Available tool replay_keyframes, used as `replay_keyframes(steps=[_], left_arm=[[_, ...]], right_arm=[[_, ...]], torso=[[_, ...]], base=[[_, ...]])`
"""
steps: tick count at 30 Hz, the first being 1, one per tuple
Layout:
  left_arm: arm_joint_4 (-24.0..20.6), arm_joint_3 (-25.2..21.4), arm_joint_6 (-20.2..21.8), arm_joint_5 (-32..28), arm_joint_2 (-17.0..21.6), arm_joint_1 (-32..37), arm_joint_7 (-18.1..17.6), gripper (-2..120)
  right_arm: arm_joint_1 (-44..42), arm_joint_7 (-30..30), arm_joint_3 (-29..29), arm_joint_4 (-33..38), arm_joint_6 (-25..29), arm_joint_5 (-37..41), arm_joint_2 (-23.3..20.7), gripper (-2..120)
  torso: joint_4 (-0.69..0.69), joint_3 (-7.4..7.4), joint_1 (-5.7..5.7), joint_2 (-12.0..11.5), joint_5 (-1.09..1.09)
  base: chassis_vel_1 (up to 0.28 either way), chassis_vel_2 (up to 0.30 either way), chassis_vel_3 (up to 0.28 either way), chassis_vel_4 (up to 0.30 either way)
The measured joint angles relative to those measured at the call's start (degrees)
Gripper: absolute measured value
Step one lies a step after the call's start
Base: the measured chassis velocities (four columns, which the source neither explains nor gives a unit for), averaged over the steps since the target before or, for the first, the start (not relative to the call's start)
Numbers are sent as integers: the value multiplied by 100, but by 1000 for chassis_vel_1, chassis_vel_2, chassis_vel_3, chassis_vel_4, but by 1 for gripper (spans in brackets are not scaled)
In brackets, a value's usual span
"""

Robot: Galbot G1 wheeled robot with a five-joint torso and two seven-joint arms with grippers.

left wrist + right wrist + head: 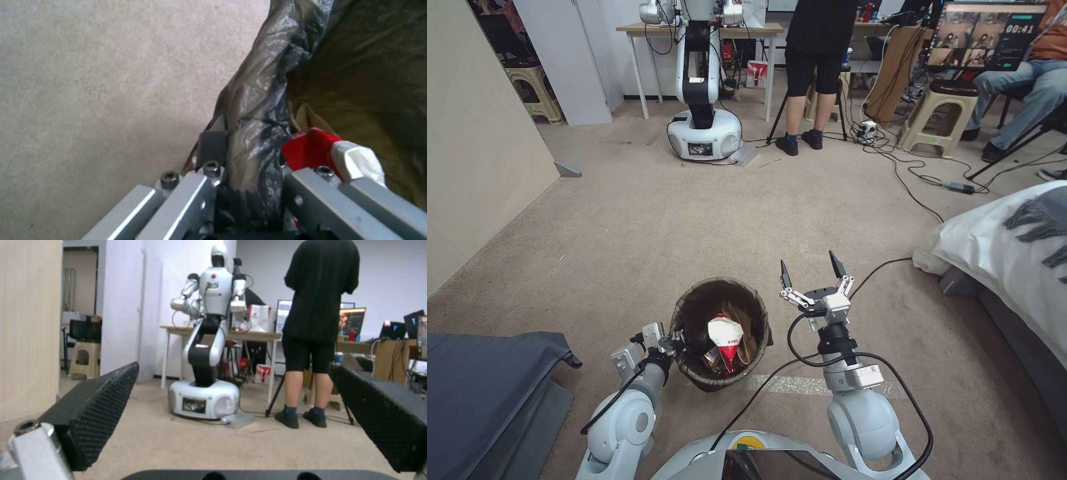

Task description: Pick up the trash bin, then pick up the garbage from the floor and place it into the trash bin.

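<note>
The trash bin is held over the carpeted floor, directly in front of the robot's base, between the two arms. The left gripper is clamped on the bin's near-left rim; the left wrist view shows the liner-covered rim pinched between its fingers, one outside the wall and one inside. Garbage lies inside the bin: a red-and-white wrapper upright at the centre, with brown paper scraps just beside it. The right gripper is raised clear of the floor, just right of the bin and not touching it, its fingers spread wide and holding nothing. A bed occupies the right edge.
</note>
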Motion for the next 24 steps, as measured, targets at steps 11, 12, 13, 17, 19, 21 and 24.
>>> replay_keyframes(steps=[11,12,13,17,19,21,24], left_arm=[[227,-31,-80,-199,-30,-47,-62,33],[227,-31,-80,-199,-30,-47,-62,33],[243,-31,-91,-203,-34,-50,-63,40],[245,-40,-102,-217,-38,-71,-63,55],[245,-48,-108,-219,-38,-82,-63,59],[248,-62,-138,-220,-38,-90,-46,64],[248,-65,-181,-218,-37,-92,-13,68]], right_arm=[[-39,-38,-12,-8,54,-24,12,100],[-39,-38,-12,-8,54,-24,12,100],[-41,-41,-11,-8,55,-24,11,100],[-41,-48,-9,-6,55,-24,14,100],[-40,-50,-9,-5,56,-24,16,100],[-39,-54,-9,-5,56,-25,18,100],[-36,-59,-9,-8,56,-24,18,100]], torso=[[0,0,0,0,0],[0,0,0,0,0],[0,0,0,0,0],[0,0,0,0,0],[0,0,0,0,0],[0,0,0,0,0],[0,0,0,0,0]], base=[[0,0,0,0],[0,0,0,0],[0,0,0,0],[0,0,0,0],[0,0,0,0],[0,0,0,0],[0,0,0,0]])
